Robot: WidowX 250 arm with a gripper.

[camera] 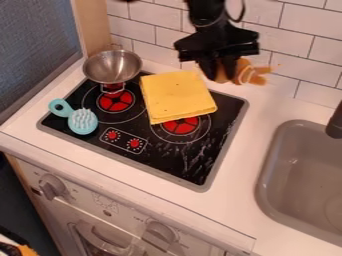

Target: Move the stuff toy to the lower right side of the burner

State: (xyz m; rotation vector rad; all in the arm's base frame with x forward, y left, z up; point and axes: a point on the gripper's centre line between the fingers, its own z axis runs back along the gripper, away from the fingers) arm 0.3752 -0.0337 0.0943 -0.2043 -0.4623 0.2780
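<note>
The black arm (208, 12) comes into the view from the top edge, a little right of the middle, and it points downward. Its claw (223, 74) hangs in front of the white tiled wall (307, 22), near the upper right corner of the yellow cloth (175, 92) as the camera sees it. The two fingers point down, side by side, and the claw is closed on the stuff toy (244, 72), gripping it between them. The toy, which is orange-brown with some pale lines, lies across the claw: a small part shows between the fingers, and the larger part sticks out to the right in the view (it looks rather soft). So the toy is at the tips of the claw, over the back side of the worktop (234, 197), and not at the lower right side of the burner (182, 126).

The yellow cloth lies on the black stove top (198, 159) and covers a part of this burner. At the left of the cloth there is a metal bowl (112, 66), and nearer to the camera a turquoise brush (83, 121) lies with its bristles upward.
</note>
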